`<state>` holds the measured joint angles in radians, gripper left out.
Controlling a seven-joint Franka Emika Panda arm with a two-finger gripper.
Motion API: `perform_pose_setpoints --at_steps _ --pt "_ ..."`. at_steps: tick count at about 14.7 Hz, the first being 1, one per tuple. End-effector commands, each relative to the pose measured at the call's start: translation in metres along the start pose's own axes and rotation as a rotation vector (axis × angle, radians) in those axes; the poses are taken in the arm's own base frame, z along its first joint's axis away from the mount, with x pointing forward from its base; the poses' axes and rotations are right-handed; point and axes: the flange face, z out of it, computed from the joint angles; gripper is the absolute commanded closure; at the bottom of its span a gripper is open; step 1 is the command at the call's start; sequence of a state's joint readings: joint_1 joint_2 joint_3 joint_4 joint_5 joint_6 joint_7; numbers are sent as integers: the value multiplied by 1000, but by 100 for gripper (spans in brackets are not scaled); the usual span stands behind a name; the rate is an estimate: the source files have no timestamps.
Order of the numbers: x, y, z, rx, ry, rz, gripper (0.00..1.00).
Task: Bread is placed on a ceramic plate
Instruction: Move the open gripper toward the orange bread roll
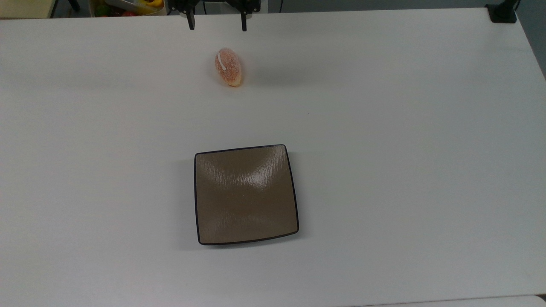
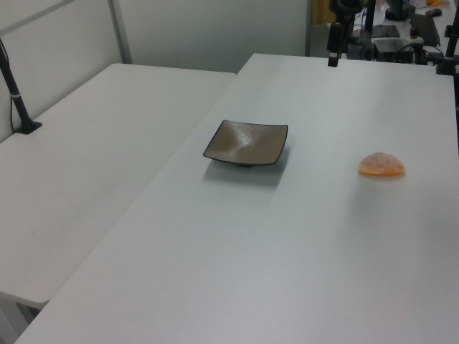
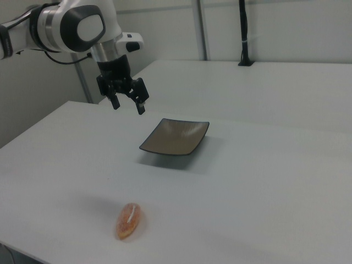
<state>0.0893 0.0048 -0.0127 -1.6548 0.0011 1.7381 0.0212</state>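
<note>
In the top view, the 2 dark fingertips of the robot's two-finger gripper (image 1: 217, 21) are seen at the upper edge, spread wide apart with nothing between them. Just below them in that view, and between their 2 lines, the small oval orange-pink bread roll (image 1: 228, 67) with a grainy crust and 1 short white stripe lies flat on the white table (image 1: 405, 149). Well below it in the picture, the square glossy brown ceramic plate (image 1: 245, 194) with rounded corners and a thin dark rim is set on the table, its surface bare and faintly rippled.

In the left view, the plate (image 2: 247, 142) is placed near the centre and the roll (image 2: 381, 165) at the right, well apart from it, both resting on the table (image 2: 237, 272). 1 dark finger (image 2: 333, 51) is visible near the top of the picture, raised above the far table edge.

In the right view, the white arm (image 3: 74, 27) enters from the upper left, and the gripper (image 3: 127, 103) is held in the air to the left of the plate (image 3: 175, 137), jaws wide and empty. The roll (image 3: 129, 221) is seen on the near part of the table (image 3: 264, 192), well apart from both gripper and plate.
</note>
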Motion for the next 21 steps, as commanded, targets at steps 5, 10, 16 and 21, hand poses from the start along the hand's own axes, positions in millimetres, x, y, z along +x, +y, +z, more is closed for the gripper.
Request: perform_pose_setpoints --at_steps 5,10,16,21 --pt "-6 0 -5 20 1 -7 0" --pt "-10 -5 -6 20 -3 -27 0" --pt "-34 -16 2 26 -146 -94 0" --pt "-73 -51 19 33 -258 -266 0"
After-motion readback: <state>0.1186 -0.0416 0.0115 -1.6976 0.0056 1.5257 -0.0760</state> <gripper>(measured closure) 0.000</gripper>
